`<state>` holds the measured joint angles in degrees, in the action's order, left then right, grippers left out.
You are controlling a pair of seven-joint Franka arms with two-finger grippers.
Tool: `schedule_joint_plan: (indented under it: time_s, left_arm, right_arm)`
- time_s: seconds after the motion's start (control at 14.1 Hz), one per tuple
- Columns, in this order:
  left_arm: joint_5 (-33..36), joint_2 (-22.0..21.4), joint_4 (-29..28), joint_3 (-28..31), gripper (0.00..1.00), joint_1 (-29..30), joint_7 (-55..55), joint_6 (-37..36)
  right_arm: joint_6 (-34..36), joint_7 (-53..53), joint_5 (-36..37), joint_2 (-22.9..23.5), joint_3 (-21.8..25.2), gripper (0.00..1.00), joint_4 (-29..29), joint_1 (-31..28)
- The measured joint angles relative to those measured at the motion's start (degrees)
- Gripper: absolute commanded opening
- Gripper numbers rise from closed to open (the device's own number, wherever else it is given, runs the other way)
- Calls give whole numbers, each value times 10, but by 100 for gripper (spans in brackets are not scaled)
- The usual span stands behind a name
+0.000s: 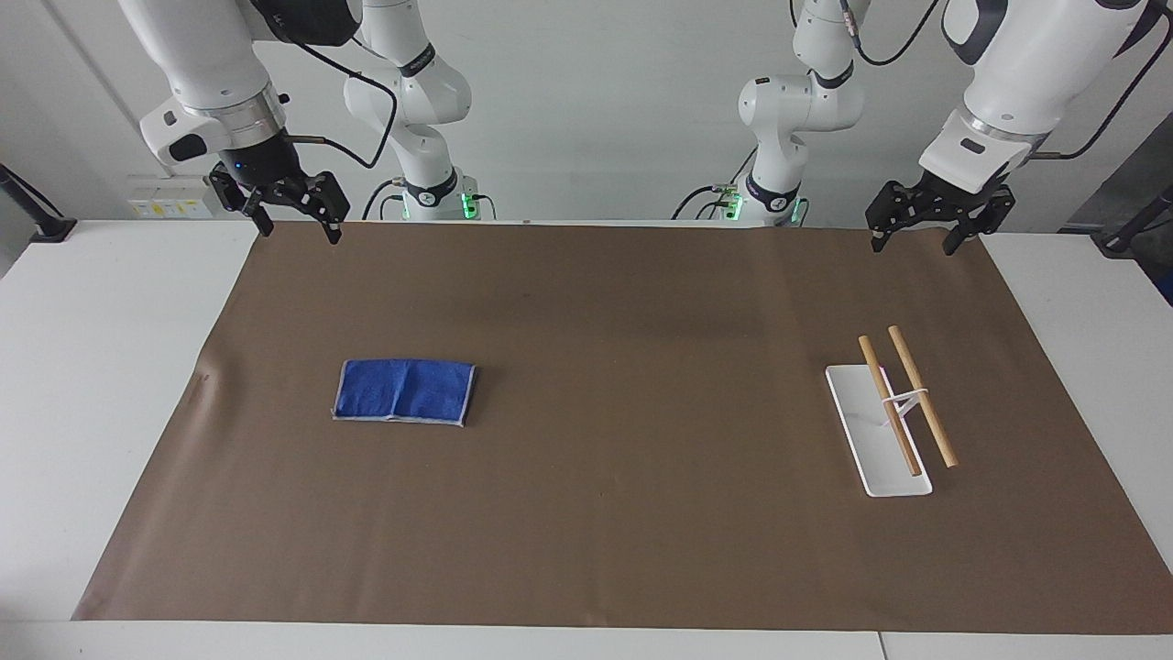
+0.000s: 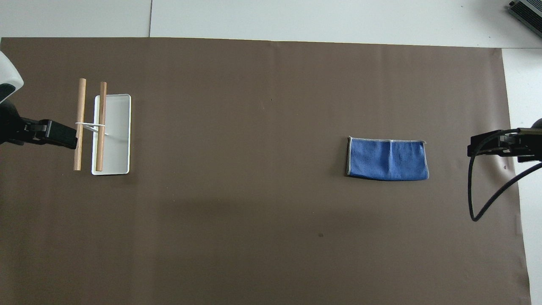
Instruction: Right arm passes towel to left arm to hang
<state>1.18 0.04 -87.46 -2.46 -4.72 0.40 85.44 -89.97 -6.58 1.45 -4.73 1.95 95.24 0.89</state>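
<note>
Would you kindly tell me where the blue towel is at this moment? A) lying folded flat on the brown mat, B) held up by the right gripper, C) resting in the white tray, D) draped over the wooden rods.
A: the towel lies folded on the brown mat, with neither arm touching it.
</note>
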Motion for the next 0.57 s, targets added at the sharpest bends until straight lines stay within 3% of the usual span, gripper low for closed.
schedule_joint_plan:
  time_s: [0.57]
  left_arm:
    - [0, 0, 0, 0, 100, 0, 0, 0]
  right_arm:
    - [-27, 0, 0, -10, 0, 100, 25, 0]
